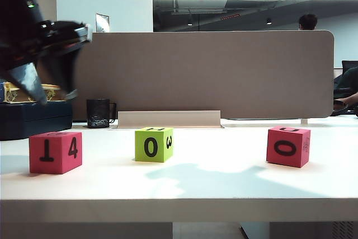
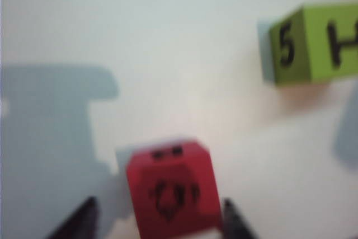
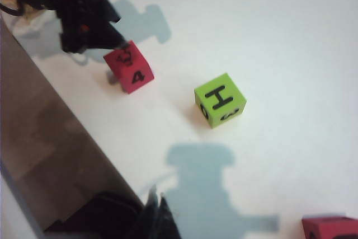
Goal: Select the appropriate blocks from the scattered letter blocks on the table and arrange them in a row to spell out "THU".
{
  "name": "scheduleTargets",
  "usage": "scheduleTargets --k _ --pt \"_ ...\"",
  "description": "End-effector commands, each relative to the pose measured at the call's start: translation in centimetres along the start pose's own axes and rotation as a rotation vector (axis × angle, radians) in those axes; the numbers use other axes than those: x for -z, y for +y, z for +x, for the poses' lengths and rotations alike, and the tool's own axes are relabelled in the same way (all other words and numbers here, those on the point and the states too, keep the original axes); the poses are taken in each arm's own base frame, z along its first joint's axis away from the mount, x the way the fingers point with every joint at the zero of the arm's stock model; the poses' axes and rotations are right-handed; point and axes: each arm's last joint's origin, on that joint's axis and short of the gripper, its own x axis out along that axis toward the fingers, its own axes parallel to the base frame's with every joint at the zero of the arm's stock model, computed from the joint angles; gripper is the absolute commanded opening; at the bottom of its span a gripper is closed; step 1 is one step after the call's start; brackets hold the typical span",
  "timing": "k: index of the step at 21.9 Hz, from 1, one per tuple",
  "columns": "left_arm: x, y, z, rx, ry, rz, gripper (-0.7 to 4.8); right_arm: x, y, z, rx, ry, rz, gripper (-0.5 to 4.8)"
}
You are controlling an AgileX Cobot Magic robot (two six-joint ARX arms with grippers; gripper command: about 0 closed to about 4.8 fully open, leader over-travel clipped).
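Observation:
Three letter blocks lie in a row on the white table (image 1: 224, 186). On the left is a red block (image 1: 56, 152) showing an upside-down T and a 4. A lime-green block (image 1: 154, 144) with H on top (image 3: 220, 100) sits in the middle. A second red block (image 1: 288, 146) lies on the right. My left gripper (image 1: 56, 98) hangs just above the left red block (image 2: 170, 191). It is open, with one dark finger (image 2: 84, 216) clear of the block's side and the other close beside it. My right gripper (image 3: 159, 211) is shut and empty, above the table near the front edge.
A tall beige divider panel (image 1: 207, 74) closes off the back of the table. A black mug (image 1: 99, 113) and a dark box carrying a golden tin (image 1: 33, 118) stand at the back left. The table's thick front edge runs across the foreground.

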Motion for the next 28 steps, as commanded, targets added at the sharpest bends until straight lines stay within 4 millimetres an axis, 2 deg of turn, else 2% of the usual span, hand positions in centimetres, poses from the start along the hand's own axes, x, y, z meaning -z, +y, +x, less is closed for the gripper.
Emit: scheduleTargets --k 1,4,7,9,16,24,28 --pt "1.4 -0.1 -0.1 0.008 0.146 -0.003 1.28 0.7 0.7 -0.2 -0.021 0.073 0.001 -0.05" --pt "1.7 -0.2 -0.1 0.014 0.174 -0.004 0.51 0.7 1.3 -0.1 -0.037 0.077 -0.02 -0.05" --pt "1.9 -0.2 -0.1 0.015 0.189 -0.005 0.42 0.3 1.7 -0.1 -0.049 0.042 -0.037 -0.05" --pt "2.0 -0.2 -0.2 0.016 0.205 0.002 -0.1 0.2 1.8 0.0 -0.053 0.027 -0.042 -0.05" --pt "3.3 -0.9 1.4 0.032 0.233 0.037 -0.06 -0.1 1.8 0.0 -0.05 -0.003 -0.046 -0.05" --pt "2.7 -1.6 2.2 0.046 0.144 0.067 -0.06 -0.3 1.8 0.0 -0.05 -0.017 -0.048 -0.05" --pt "3.0 -1.6 2.4 0.048 0.179 0.047 -0.06 -0.3 1.8 0.0 -0.05 -0.017 -0.048 -0.05"
